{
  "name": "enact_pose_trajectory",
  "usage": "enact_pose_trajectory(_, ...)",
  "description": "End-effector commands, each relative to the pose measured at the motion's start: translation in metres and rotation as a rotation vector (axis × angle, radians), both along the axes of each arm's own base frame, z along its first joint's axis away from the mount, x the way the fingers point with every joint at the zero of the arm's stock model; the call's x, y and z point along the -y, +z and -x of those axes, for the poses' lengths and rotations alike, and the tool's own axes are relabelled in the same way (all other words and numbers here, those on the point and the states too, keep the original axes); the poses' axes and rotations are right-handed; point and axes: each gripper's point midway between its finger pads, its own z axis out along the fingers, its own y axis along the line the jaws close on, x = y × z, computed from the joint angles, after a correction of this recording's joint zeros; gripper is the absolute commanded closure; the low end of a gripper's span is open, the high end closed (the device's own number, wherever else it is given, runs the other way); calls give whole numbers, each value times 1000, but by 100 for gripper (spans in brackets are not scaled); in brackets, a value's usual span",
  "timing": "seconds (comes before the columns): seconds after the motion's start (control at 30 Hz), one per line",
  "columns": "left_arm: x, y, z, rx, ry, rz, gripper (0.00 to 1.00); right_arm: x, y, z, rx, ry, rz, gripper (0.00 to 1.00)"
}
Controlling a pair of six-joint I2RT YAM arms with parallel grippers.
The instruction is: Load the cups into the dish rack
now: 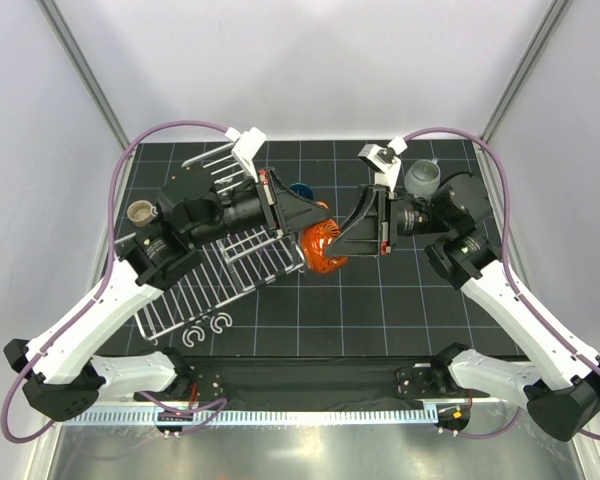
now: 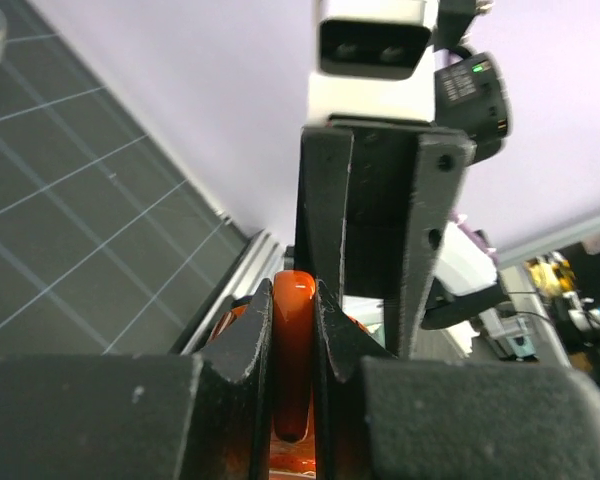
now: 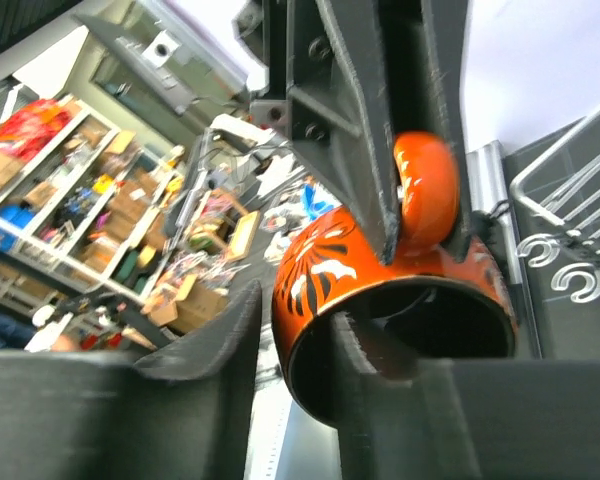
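Fingers of the left gripper pinch the glossy handle of the orange-red ceramic cup, dark-patterned; right gripper fingers straddle its rim, loosely parted, one inside; cup hangs over the black gridded mat, just right of the silver wire dish rack; white walls around; speckled grey mug far right, tan mug far left.
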Motion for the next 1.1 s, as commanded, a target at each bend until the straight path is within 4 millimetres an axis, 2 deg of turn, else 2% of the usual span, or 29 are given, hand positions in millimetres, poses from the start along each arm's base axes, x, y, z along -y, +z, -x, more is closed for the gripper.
enact_pose_trajectory(0.0,-11,3,-4,-12,68,-36,100,-3,13,-11,62,-76,-28,64)
enact_pose_trajectory(0.1,-18,0,-5,-29,100,-52,100,-4,2,-15,36,-101,11,51)
enact_pose_trajectory(0.23,-33,4,-6,-37,160,-62,100,-4,-7,-17,25,-120,43,46)
enact_pose_trajectory(0.33,-49,2,-9,-62,232,-94,100,-3,-17,-23,1,-169,105,38)
enact_pose_trajectory(0.4,-63,2,-10,-81,279,-126,100,-1,-30,-43,29,-288,176,36)
enact_pose_trajectory(0.43,-71,4,-12,-85,310,-131,100,4,-41,-47,-21,-334,256,35)
enact_pose_trajectory(0.47,-79,5,-17,-90,357,-139,100,10,-52,-64,-32,-442,317,35)
enact_pose_trajectory(0.5,-89,2,-16,-110,383,-168,100,16,-61,-72,-20,-500,374,35)
enact_pose_trajectory(0.53,-99,2,-20,-117,422,-181,100,24,-77,-74,-69,-530,463,35)
enact_pose_trajectory(0.63,-135,-9,-31,-171,571,-257,100,43,-100,-82,-105,-608,589,35)
enact_pose_trajectory(0.87,-220,-40,-48,-310,921,-403,100,56,-109,-75,-92,-615,657,34)
enact_pose_trajectory(1.07,-256,-68,-58,-444,1086,-489,100,67,-112,-70,-62,-612,729,34)
